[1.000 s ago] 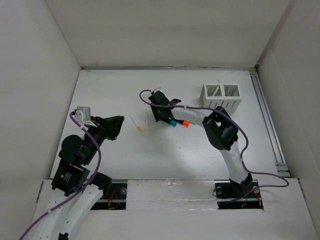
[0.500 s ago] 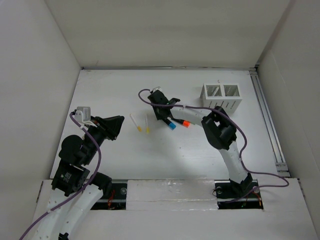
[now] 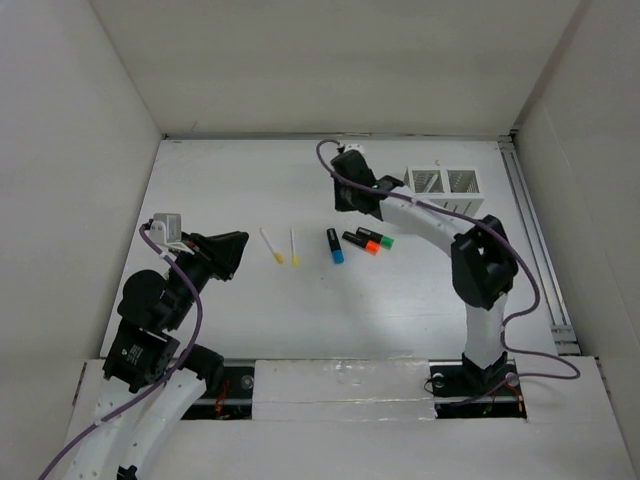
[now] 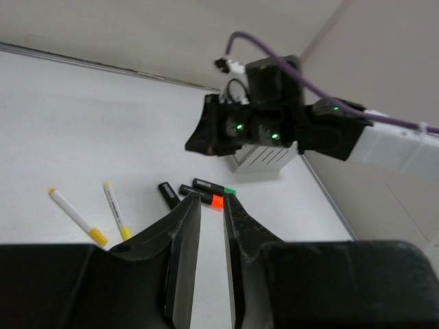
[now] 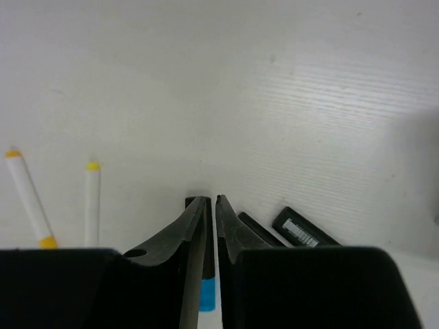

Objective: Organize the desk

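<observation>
Behind the right pincer (image 5: 211, 205), blue-capped marker (image 5: 206, 291) mostly hidden.

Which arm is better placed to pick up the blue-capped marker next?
Right. Its gripper hangs just beyond the blue-capped marker, fingers nearly shut and empty. The left gripper sits farther off, past the two yellow-capped pens.

Desk (image 3: 230, 310) centre obstructed by two yellow-tipped pens (image 3: 282, 246) and three markers (image 3: 357, 242), closely grouped. Slotted box (image 3: 443, 192) occupies far right. Near and left areas open.
</observation>
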Controlling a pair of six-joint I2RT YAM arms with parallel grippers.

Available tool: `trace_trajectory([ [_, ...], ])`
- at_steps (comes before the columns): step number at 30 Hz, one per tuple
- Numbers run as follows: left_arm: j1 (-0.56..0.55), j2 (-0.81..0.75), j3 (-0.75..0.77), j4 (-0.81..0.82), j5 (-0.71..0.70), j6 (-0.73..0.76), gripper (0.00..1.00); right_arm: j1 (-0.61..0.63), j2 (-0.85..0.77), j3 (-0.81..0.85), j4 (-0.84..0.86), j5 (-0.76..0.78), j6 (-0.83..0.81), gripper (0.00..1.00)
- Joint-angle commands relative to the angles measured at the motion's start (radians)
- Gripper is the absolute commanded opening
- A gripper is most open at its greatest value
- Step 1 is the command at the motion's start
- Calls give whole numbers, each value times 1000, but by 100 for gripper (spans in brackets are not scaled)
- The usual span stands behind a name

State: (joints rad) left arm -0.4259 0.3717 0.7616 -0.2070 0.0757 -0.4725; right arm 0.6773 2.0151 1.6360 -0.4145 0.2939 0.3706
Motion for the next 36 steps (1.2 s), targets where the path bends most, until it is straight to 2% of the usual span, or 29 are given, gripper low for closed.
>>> trace_trajectory([
  [1,-5,4,18,44,12,9,17,-53,-121,-53,89,-45,77,16],
  [4,-5,6,19,47,12,11,17,-82,-176,-117,135,-102,96,16],
  [5,-5,7,19,47,12,11,17,-93,-180,-126,140,-122,96,20],
  [6,-5,6,19,47,12,11,17,-93,-177,-130,129,-163,91,29],
  [8,-5,6,19,47,10,11,17,-73,-159,-119,103,-168,85,35],
  [12,-5,4,16,46,10,11,17,-32,-67,-93,60,-73,76,49],
  [15,-5,7,16,46,12,11,17,-21,-17,-51,34,-61,82,55],
  [26,-5,-1,16,44,9,11,17,21,132,27,8,-13,71,54],
  [32,-5,-4,16,43,9,11,17,30,169,31,6,17,73,43],
  [36,-5,-1,18,43,10,11,17,30,175,36,-1,25,76,44],
])
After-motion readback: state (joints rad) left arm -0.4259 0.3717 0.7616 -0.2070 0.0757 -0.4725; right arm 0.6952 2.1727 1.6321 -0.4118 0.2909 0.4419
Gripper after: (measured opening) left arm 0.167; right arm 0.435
